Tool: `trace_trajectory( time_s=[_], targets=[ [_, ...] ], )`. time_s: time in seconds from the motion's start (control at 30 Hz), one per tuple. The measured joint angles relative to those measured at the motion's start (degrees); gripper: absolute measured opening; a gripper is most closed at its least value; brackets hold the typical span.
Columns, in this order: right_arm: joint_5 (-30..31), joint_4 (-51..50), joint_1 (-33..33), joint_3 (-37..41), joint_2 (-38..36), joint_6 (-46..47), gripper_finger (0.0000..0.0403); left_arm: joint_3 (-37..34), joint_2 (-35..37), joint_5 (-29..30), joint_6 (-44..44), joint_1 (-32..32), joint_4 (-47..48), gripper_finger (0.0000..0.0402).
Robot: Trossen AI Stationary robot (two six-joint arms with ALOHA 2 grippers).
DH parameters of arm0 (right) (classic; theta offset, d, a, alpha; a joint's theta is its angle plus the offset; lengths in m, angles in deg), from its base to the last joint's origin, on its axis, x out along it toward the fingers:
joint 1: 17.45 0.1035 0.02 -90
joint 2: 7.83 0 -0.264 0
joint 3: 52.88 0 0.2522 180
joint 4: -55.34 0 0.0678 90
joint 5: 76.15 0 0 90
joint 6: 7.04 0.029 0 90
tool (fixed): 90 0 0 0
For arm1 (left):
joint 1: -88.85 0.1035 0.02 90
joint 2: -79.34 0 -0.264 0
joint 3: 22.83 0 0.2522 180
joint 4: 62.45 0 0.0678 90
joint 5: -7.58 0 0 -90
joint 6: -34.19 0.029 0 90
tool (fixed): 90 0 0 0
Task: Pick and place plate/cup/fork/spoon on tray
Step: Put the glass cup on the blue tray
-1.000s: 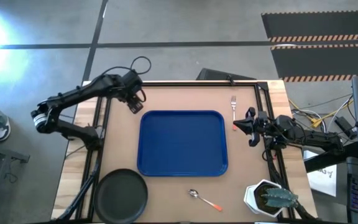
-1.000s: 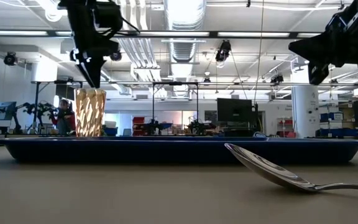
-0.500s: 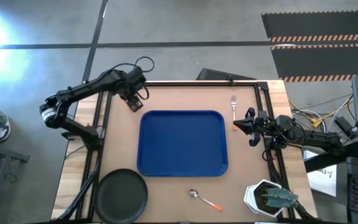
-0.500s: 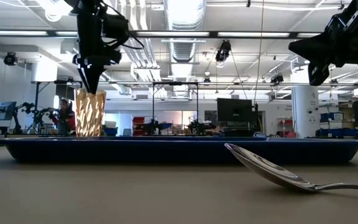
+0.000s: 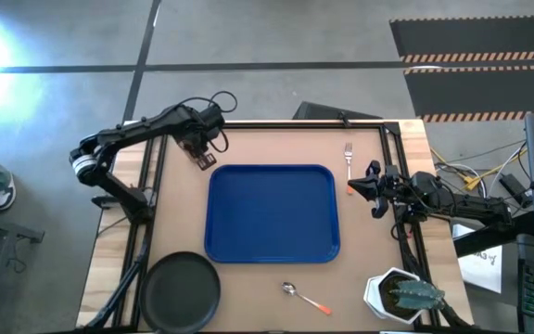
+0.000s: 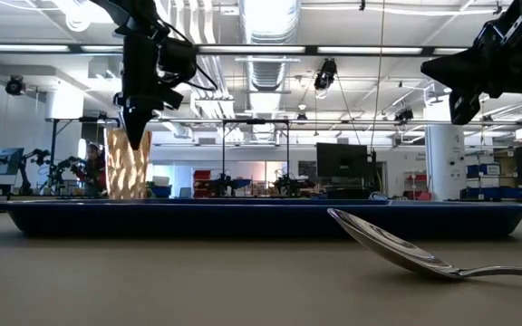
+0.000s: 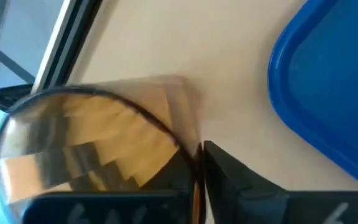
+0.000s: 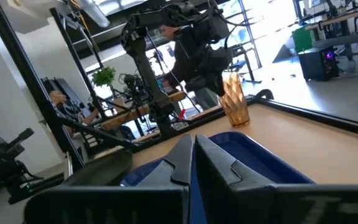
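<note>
The amber cup [image 5: 198, 156] stands on the table just off the far left corner of the blue tray [image 5: 273, 213]. My left gripper [image 6: 134, 138] is shut on it from above. In the low view the cup [image 6: 127, 167] leans a little, and the tray's rim hides its base. The fork [image 5: 349, 156] lies by the tray's far right corner. The spoon [image 5: 306, 298] lies near the front edge and the black plate [image 5: 182, 289] at the front left. My right gripper [image 5: 374, 186] hangs shut above the table's right edge, holding nothing. My left gripper pinches the cup's wall at the rim [image 7: 194, 180], on the side toward the tray. One finger is inside the cup and one finger [image 7: 229, 177] is outside. The fingers point down from above. The cup leans slightly below them.
A white pot with a green plant [image 5: 399, 295] stands at the front right corner. The tray's floor is bare. Black frame rails run along the table's left and right sides. People and other machines show in the room behind.
My left gripper has come down onto the cup's rim, shifting slightly toward the table's right, and has taken hold of the cup's wall. The cup now leans a little where it stood upright before.
</note>
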Motion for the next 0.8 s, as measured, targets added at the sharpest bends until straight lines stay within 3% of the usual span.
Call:
trace_trajectory(
  time_s=[0.23, 0.37, 0.5, 0.67, 0.8],
  targets=[
    [0.0, -0.02, 0.0, -0.01, 0.0, -0.02, 0.0009, 4.36, 3.59, 1.89, -0.24, -2.17, 1.05, 0.0001],
    [0.02, -0.04, 0.02, 0.0, 0.02, -0.02, 0.0009, 11.48, 7.08, -1.91, -2.98, -6.05, 0.94, 0.0001],
    [0.19, -0.02, 0.02, -0.02, 0.01, -0.02, 0.0009, 19.92, 8.28, -6.32, -6.34, -13.15, 0.48, 0.0001],
    [2.9, -0.02, 0.02, 0.0, 0.02, -0.02, 0.0009, 25.78, 5.81, -3.81, -8.21, -24.33, 0.62, 0.0],
    [3.13, -0.02, 0.02, 0.0, 0.01, -0.01, 0.0009, 27.1, 1.85, -3.82, -11.48, -29.1, 0.91, 0.0]
  ],
)
